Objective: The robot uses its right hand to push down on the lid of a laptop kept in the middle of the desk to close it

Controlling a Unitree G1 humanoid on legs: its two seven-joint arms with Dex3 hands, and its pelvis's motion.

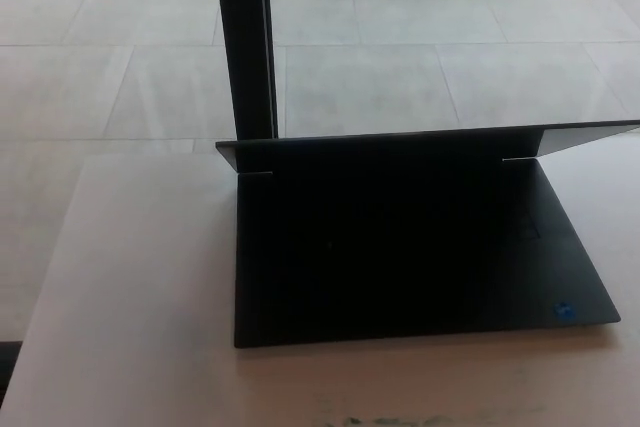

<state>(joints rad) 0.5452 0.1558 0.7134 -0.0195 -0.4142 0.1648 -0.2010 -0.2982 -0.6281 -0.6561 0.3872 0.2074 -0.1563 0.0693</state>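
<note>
**Neither hand in view, laptop open**

Neither hand shows, so their state cannot be told. A black post (pixel 248 47) rises behind the pale surface (pixel 130 287). The black laptop (pixel 410 257) lies mid-surface, its lid (pixel 420 142) raised, tilted forward.

I see the laptop (pixel 400 247) as matt black, its lid (pixel 580 135) edge catching a dull sheen. The desk (pixel 140 297) looks smooth, pale and matt; the floor (pixel 400 47) tiles show faint gloss.
</note>
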